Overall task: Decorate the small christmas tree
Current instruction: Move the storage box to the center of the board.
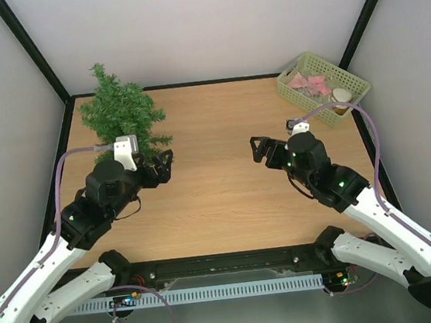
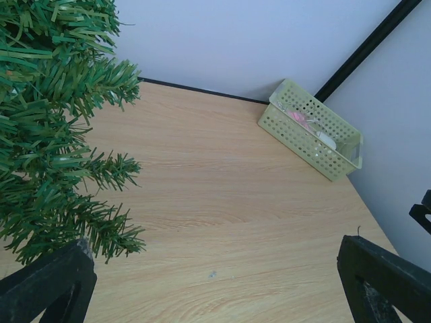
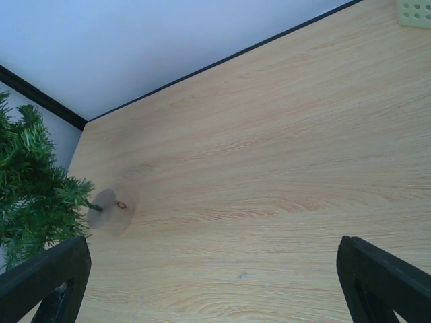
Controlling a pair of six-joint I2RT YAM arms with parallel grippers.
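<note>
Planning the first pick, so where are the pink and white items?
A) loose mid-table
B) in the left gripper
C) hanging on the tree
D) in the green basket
D: the items lie inside the basket at the far right corner, away from the tree.

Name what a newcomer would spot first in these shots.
The small christmas tree, dark green and bushy, fills the far-left corner of the table. In the far-right corner sits a pale green basket holding pink and white bits. Between them the left pincer and right pincer hang open above the wood, facing each other.
</note>
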